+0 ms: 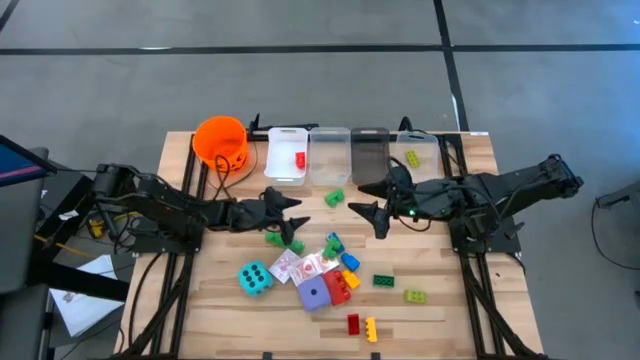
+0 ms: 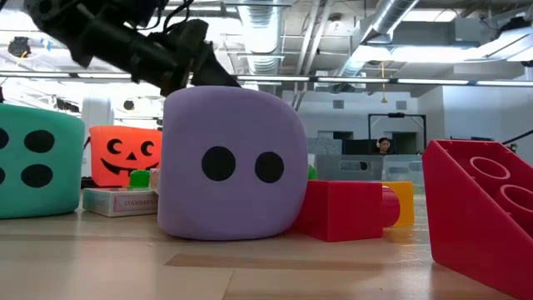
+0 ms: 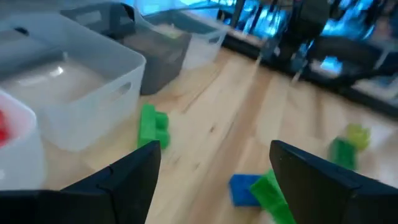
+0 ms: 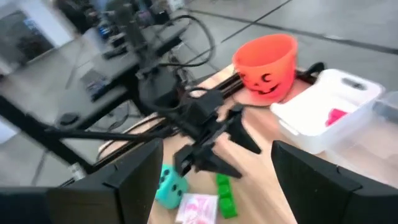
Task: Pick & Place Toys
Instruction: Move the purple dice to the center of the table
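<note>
Nearest, the purple die (image 2: 229, 163) looks soft and light, best pinched across flat faces; it sits beside red bricks (image 2: 341, 210) mid-counter (image 1: 450, 310). The hard bricks look light but slippery, so I'd take them by the straight sides. The card box (image 2: 121, 201) reads "STANDAR…". Above the pile, the left tool (image 1: 288, 221) and the right tool (image 1: 374, 201) hover, fingers apart, empty.

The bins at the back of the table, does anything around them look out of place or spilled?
Nothing looks spilled or damaged. One green brick lies on the table just in front of the clear bins, outside them. The white bin holds a red piece; the rightmost bin holds a yellow-green brick. The other toys lie loose mid-table.
</note>
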